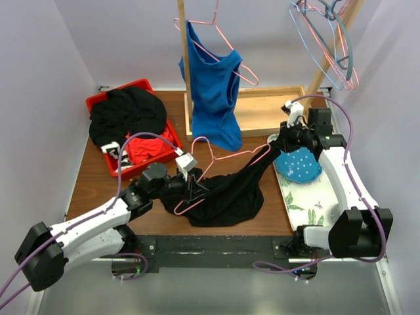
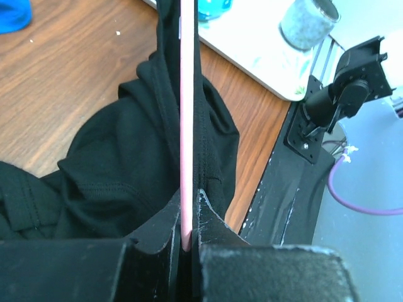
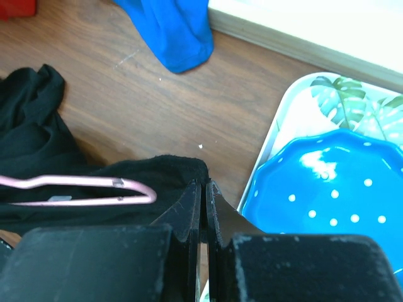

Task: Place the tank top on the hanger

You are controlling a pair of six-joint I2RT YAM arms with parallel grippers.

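Left gripper [image 2: 190,211] clamps stiff, thin hanger [image 2: 186,94]. Right gripper [image 3: 203,187] pinches limp, light tank top [image 3: 148,168], apparently at a strap; grip edges, not bulk.

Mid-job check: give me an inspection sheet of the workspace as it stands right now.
Surface: wooden table, a few pale specks.
Job's things: tank top heaped mid-table, one part stretched toward the right arm; hanger tilted across it.
Clutter: red bin holding a black garment heap; leaf-print tray bearing a blue dotted plate.
Grippers: left gripper shut on the hanger wire; right gripper shut on tank top fabric.
Cables: purple cables loop along both arms; no snag seen.
Surroundings: blue top hung on a wooden rack; spare hangers upper right; white walls.
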